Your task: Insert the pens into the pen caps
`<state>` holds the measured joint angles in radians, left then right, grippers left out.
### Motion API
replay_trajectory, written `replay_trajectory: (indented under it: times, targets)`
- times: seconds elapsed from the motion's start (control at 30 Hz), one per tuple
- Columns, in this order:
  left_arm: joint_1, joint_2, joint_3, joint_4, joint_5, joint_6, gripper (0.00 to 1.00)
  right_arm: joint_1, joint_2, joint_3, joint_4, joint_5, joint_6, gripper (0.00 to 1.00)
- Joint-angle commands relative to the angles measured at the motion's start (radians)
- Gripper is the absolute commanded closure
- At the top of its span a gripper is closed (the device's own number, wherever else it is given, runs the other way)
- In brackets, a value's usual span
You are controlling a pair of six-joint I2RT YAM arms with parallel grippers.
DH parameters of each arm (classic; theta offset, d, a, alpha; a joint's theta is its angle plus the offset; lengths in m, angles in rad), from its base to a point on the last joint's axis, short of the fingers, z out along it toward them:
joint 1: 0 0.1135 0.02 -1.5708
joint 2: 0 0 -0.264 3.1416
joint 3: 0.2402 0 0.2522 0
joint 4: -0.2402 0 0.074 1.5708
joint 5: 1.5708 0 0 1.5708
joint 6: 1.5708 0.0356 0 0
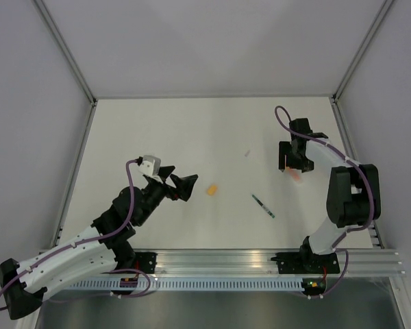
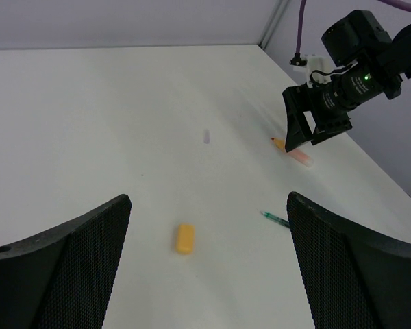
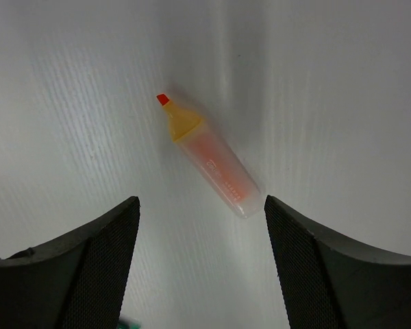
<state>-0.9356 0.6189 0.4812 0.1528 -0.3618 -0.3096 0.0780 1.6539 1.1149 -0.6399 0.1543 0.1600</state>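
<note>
The orange-pink pen (image 3: pixel 209 157) lies uncapped on the white table, its red tip pointing away. My right gripper (image 3: pixel 201 212) is open just above it, with the pen's rear end between the fingers and untouched. In the top view the right gripper (image 1: pixel 293 166) hovers over this pen (image 1: pixel 296 175). The orange cap (image 2: pixel 185 238) lies ahead of my open, empty left gripper (image 2: pixel 209 205), slightly left of centre. In the top view the cap (image 1: pixel 211 190) is to the right of the left gripper (image 1: pixel 181 179). The dark green pen (image 1: pixel 263 205) lies between the arms.
A small pale grey piece (image 1: pixel 247 153) lies at mid-table; I cannot tell whether it is a pen or a cap. It also shows in the left wrist view (image 2: pixel 207 136). Grey walls and metal posts enclose the table, and a rail (image 1: pixel 260 264) runs along the near edge.
</note>
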Motion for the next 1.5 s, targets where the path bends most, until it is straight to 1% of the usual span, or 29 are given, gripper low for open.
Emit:
replay_trajectory:
  times: [0.0, 0.2, 0.3, 0.43, 0.53, 0.63, 0.73, 0.77, 0.83, 0.87, 0.93, 0.97, 1.03, 1.07, 1.2, 1.27, 1.3, 1.33, 1.37, 1.4, 1.43, 1.47]
  targets:
    - [-0.003, -0.007, -0.003, 0.033, -0.012, 0.023, 0.00, -0.018, 0.046, -0.003, -0.003, -0.004, -0.020, 0.21]
    - [-0.003, -0.004, -0.003, 0.034, -0.011, 0.021, 0.00, -0.026, 0.093, 0.005, -0.007, 0.008, -0.033, 0.26]
    - [-0.003, -0.005, -0.003, 0.033, -0.011, 0.023, 0.00, -0.029, 0.104, 0.006, -0.001, 0.010, -0.033, 0.27]
    - [-0.003, -0.008, -0.003, 0.033, -0.011, 0.021, 0.00, -0.041, 0.127, 0.013, 0.000, -0.009, -0.030, 0.31]
    - [-0.003, -0.007, -0.003, 0.033, -0.009, 0.021, 0.00, -0.041, 0.145, 0.029, -0.017, 0.020, -0.033, 0.33]
    - [-0.003, -0.007, -0.003, 0.036, -0.009, 0.021, 0.00, -0.041, 0.155, 0.022, -0.015, 0.018, -0.031, 0.36]
    - [-0.003, -0.002, -0.004, 0.037, -0.008, 0.021, 0.00, -0.041, 0.164, 0.003, -0.001, 0.024, -0.027, 0.43]
    - [-0.003, 0.001, -0.004, 0.037, -0.009, 0.023, 0.00, -0.041, 0.167, -0.003, 0.000, 0.024, -0.025, 0.50]
    - [-0.003, -0.001, -0.004, 0.037, -0.011, 0.021, 0.00, -0.041, 0.170, -0.009, 0.002, 0.016, -0.024, 0.59]
    - [-0.005, -0.002, -0.004, 0.037, -0.009, 0.020, 0.00, -0.043, 0.172, -0.010, -0.001, 0.016, -0.022, 0.68]
    - [-0.003, -0.004, -0.007, 0.037, -0.008, 0.014, 0.00, -0.043, 0.172, -0.003, -0.009, 0.014, -0.014, 0.77]
    - [-0.003, -0.005, -0.006, 0.036, -0.003, 0.004, 0.00, -0.041, 0.170, 0.003, -0.015, -0.007, -0.013, 0.86]
    - [-0.003, -0.001, -0.006, 0.036, 0.004, -0.005, 0.00, -0.037, 0.161, 0.031, -0.023, -0.031, -0.002, 0.94]
    - [-0.003, 0.002, -0.004, 0.037, 0.014, -0.012, 0.00, -0.034, 0.144, 0.040, -0.027, -0.051, 0.012, 1.00]
    - [-0.003, 0.034, 0.006, 0.042, 0.055, -0.049, 0.00, 0.032, 0.049, 0.092, -0.023, -0.091, 0.039, 1.00]
    - [-0.003, 0.057, 0.013, 0.047, 0.105, -0.071, 0.01, 0.109, -0.038, 0.098, 0.006, -0.098, 0.052, 1.00]
    - [-0.003, 0.065, 0.022, 0.047, 0.115, -0.078, 0.01, 0.140, -0.069, 0.095, 0.017, -0.098, 0.065, 1.00]
    - [-0.003, 0.076, 0.030, 0.034, 0.122, -0.089, 0.01, 0.201, -0.101, 0.089, 0.048, -0.098, 0.070, 1.00]
    - [-0.002, 0.103, 0.040, 0.021, 0.126, -0.109, 0.01, 0.230, -0.170, 0.077, 0.069, -0.108, 0.078, 1.00]
    - [-0.002, 0.119, 0.063, 0.007, 0.130, -0.121, 0.01, 0.261, -0.208, 0.035, 0.097, -0.120, 0.091, 1.00]
    - [-0.003, 0.134, 0.075, -0.008, 0.139, -0.141, 0.02, 0.314, -0.283, 0.008, 0.158, -0.137, 0.101, 1.00]
    - [-0.002, 0.162, 0.086, -0.028, 0.174, -0.151, 0.02, 0.340, -0.322, -0.024, 0.192, -0.156, 0.111, 1.00]
